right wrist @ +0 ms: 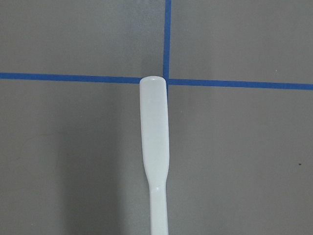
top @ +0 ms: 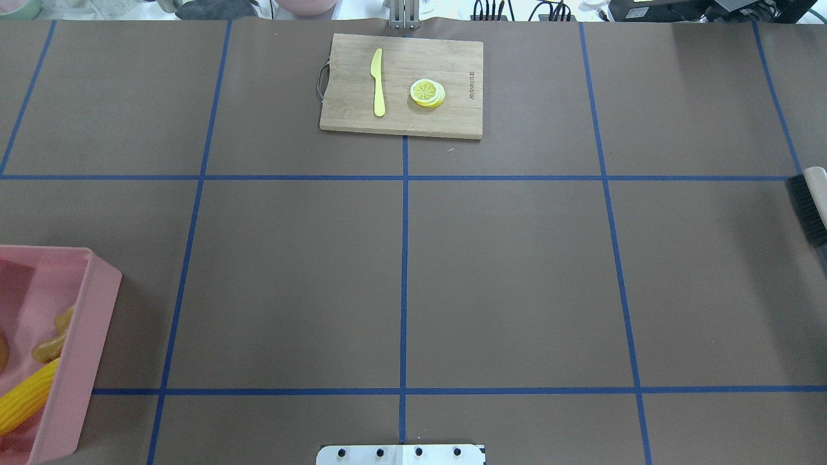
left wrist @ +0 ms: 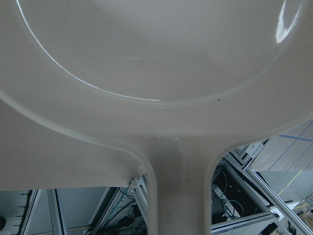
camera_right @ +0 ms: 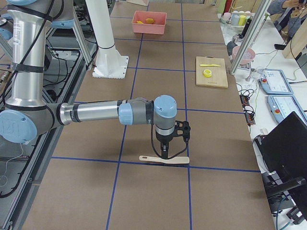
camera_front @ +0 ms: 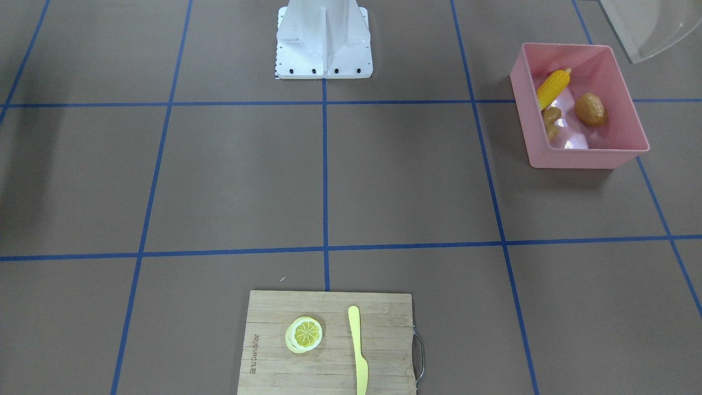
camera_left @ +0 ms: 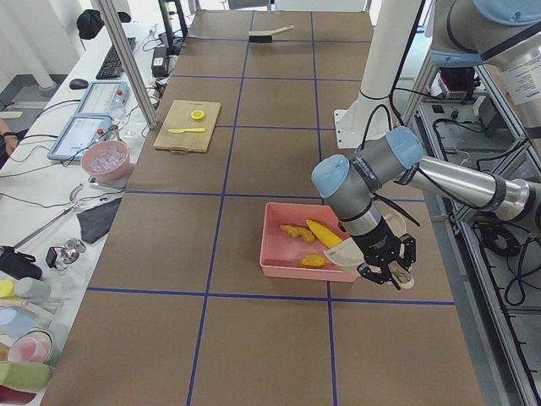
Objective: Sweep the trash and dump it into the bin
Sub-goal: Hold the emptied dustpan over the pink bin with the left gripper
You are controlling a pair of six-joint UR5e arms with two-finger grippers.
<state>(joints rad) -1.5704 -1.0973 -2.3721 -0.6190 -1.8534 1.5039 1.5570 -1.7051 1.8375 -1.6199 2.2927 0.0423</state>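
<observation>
The pink bin (camera_front: 576, 159) holds the trash: a yellow corn cob (camera_front: 553, 88), a tan ginger root (camera_front: 550, 122) and a brown potato (camera_front: 590, 108). In the overhead view the bin (top: 84, 349) sits at the table's left edge. The beige dustpan (camera_left: 345, 254) hangs tilted at the bin's robot-side rim, with my left gripper (camera_left: 387, 272) at its handle. The dustpan (left wrist: 156, 73) fills the left wrist view. A brush (camera_right: 164, 159) lies on the table under my right gripper (camera_right: 165, 152), its handle (right wrist: 155, 137) raised off the paper. My left gripper is closed on the dustpan's handle, and my right gripper is open.
A wooden cutting board (top: 452, 123) at the table's far edge carries a lemon slice (top: 427, 92) and a pale yellow knife (top: 378, 82). The white robot base (camera_front: 323, 38) stands at mid-table on the robot's side. Desks with screens run along the operators' side (camera_left: 89, 127).
</observation>
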